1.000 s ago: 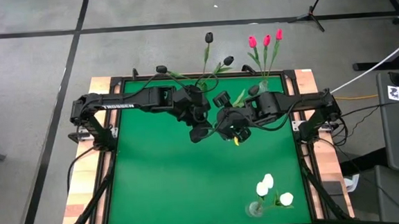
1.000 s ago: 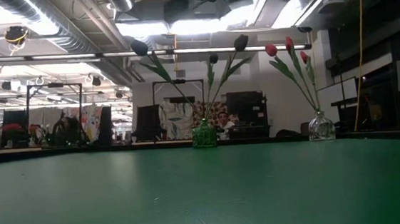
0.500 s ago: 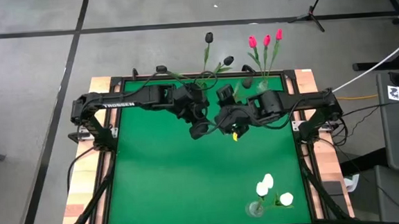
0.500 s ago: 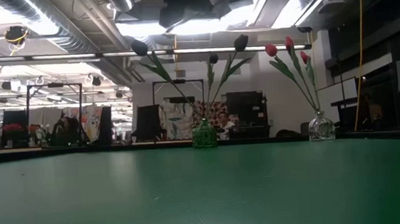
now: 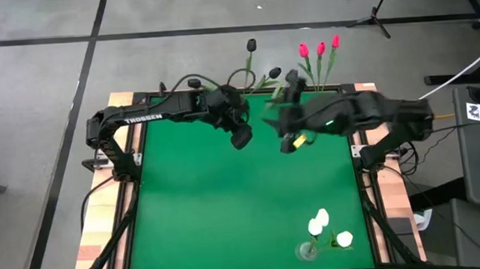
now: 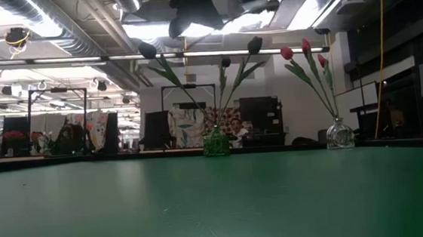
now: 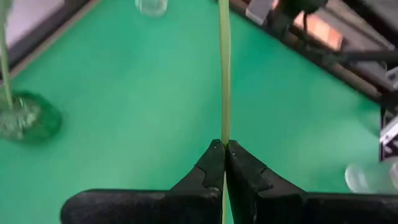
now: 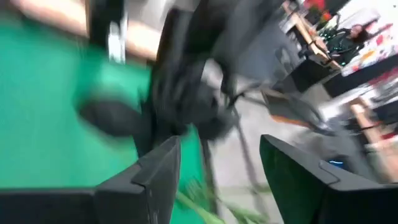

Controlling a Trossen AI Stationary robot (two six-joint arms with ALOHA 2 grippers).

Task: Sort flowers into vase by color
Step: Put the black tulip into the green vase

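My left gripper (image 5: 242, 139) hangs over the far middle of the green table, shut on a thin green flower stem (image 7: 223, 74); the head is out of view. My right gripper (image 5: 289, 143) is just to its right, open (image 8: 217, 168) and empty. A green vase (image 6: 216, 142) at the far edge holds black tulips (image 5: 251, 44). A clear vase (image 6: 339, 133) to its right holds red tulips (image 5: 320, 48). A third clear vase (image 5: 307, 250) at the near right holds white tulips (image 5: 320, 223). My left gripper pinches the green stem (image 7: 224, 138) between its two fingertips (image 7: 212, 163). The stem runs straight on past the fingertips, in line with the fingers, clear of the table. Which part of the stem's length this is cannot be told.
The green mat (image 5: 211, 211) lies bare across the left and middle. The vases stand along the far edge and at the near right corner. The two arms are close together over the far middle. The room beyond the table shows in the low view.
My left gripper has gone toward the far edge. My right gripper has gone almost straight up; the right wrist view is blurred by this motion.
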